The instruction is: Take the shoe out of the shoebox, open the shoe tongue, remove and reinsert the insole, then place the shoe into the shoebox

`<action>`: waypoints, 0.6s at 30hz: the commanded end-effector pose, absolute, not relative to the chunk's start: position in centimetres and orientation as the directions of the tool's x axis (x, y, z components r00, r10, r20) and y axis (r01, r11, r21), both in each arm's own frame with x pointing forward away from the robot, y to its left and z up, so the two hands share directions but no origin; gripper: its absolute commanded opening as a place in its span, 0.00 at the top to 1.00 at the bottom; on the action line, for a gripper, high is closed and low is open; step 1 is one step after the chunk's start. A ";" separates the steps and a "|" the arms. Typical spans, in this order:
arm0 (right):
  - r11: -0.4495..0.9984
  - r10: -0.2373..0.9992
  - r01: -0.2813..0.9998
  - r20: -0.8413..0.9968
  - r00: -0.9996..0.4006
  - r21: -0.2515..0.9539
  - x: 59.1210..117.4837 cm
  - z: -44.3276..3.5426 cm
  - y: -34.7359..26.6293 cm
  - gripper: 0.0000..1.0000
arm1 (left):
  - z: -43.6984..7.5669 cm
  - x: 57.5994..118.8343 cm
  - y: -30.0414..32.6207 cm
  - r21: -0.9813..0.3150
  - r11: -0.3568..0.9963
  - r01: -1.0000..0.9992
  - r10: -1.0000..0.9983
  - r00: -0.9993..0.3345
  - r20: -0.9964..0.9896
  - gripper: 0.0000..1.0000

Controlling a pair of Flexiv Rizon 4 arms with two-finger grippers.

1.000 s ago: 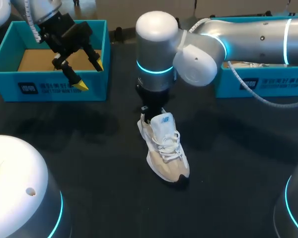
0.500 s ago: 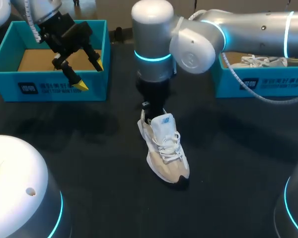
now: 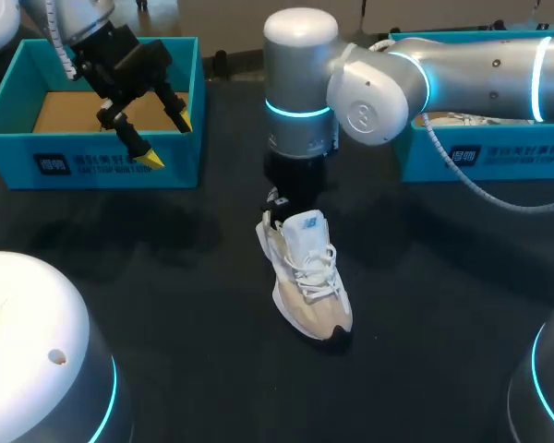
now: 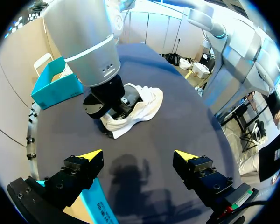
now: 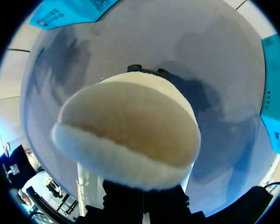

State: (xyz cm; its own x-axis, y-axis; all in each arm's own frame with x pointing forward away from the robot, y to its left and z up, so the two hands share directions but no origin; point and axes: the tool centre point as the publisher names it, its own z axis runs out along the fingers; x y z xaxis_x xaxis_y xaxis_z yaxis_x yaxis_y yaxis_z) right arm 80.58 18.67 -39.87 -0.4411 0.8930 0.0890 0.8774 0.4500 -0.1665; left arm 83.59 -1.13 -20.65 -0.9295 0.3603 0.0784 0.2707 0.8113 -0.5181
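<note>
right gripper hidden at the shoe's heel, left gripper open over a box

the right arm (image 3: 443, 65) comes in from the upper right of the head view. its thick wrist column stands over the heel of the shoe (image 3: 307, 277) and covers most of the right gripper (image 3: 279, 200); only a bit of black shows at the heel opening. in the left wrist view that gripper's dark body sits against the heel. in the right wrist view the cream heel collar fills nearly everything, very close and blurred, with dark shapes under it. this gripper is shut; whether it has hold of the shoe cannot be told.

the shoe, white and beige, stands on its sole near the middle of the dark table (image 3: 166, 305). its toe points to the lower right, its tongue is raised and it is laced. it is outside both boxes.

the left box (image 3: 102, 166), teal, sits at the upper left with its brown floor showing. the left gripper (image 3: 167, 138) hangs over the box's near right corner, its yellow tips spread wide with nothing between them. its own wrist view shows the same wide gap, the shoe well ahead of the fingertips (image 4: 91, 155), and a teal wall under one finger.

the right box (image 3: 499, 157), at the upper right, is partly covered by the right arm and cut by the frame edge. a second shoe (image 3: 457, 117), white, lies in it, only part showing. a grey cable (image 3: 485, 187) droops across the box front.
</note>
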 end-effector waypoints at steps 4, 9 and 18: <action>0.464 0.886 0.864 0.086 -0.456 -0.195 80.4 -37.1 19.2 1.00 | -20.6 83.5 -1.1 -0.516 0.813 0.271 0.360 -0.930 0.078 0.00; 0.480 0.877 0.833 0.109 -0.469 -0.275 79.4 -35.5 18.9 1.00 | -20.6 83.5 -1.1 -0.516 0.813 0.271 0.360 -0.930 0.078 0.00; 0.471 0.880 0.798 0.138 -0.454 -0.375 77.7 -33.9 18.6 1.00 | -20.6 83.5 -1.1 -0.516 0.813 0.271 0.360 -0.930 0.078 0.00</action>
State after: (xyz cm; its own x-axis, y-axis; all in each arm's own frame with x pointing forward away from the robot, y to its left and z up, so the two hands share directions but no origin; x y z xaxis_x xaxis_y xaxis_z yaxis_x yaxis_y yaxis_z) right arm 77.53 18.34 -34.16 -0.4538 0.8802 0.1391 0.8024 0.4715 -0.3659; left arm 83.59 -1.13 -20.65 -0.9296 0.3601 0.0785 0.2706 0.8114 -0.5181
